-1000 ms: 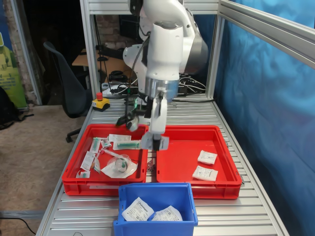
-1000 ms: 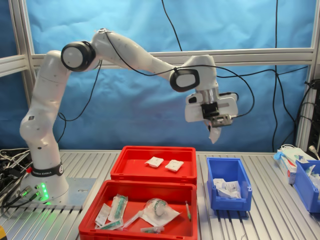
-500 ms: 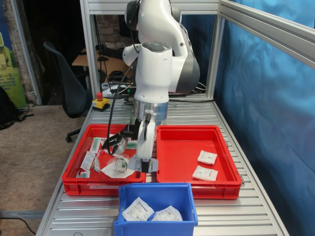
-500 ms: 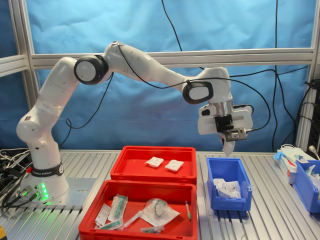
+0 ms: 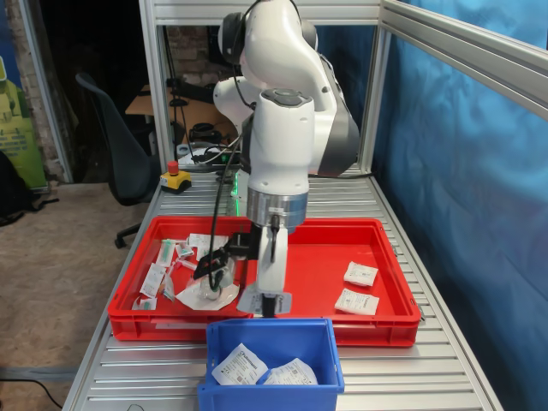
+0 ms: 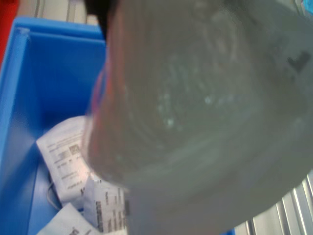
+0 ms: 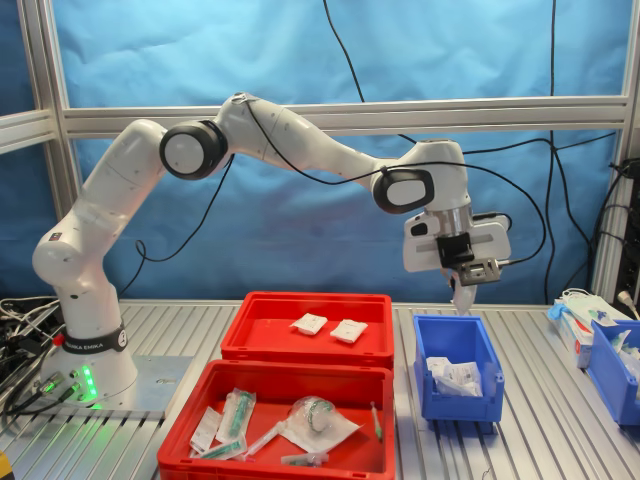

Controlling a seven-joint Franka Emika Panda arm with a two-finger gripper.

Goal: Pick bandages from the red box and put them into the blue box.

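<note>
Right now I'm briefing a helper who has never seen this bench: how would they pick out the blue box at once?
Start from the two red trays side by side on the slatted metal table. The blue box sits just past their end, directly under the gripper. It is the bright blue bin nearer the trays, narrower and deeper than either tray, with white packets inside.

Both exterior views: bright, even light, sharp focus, only soft shadows under the trays. First exterior view goes dim at its left, in the room beyond the frame. Second exterior view: mild sheen on the white arm (image 7: 300, 140), blue backdrop evenly lit. Wrist view: mostly filled by a grey, badly blurred packet (image 6: 205, 112) v. close to lens; print on packets in the blue box (image 6: 29, 98) soft but legible.
</note>
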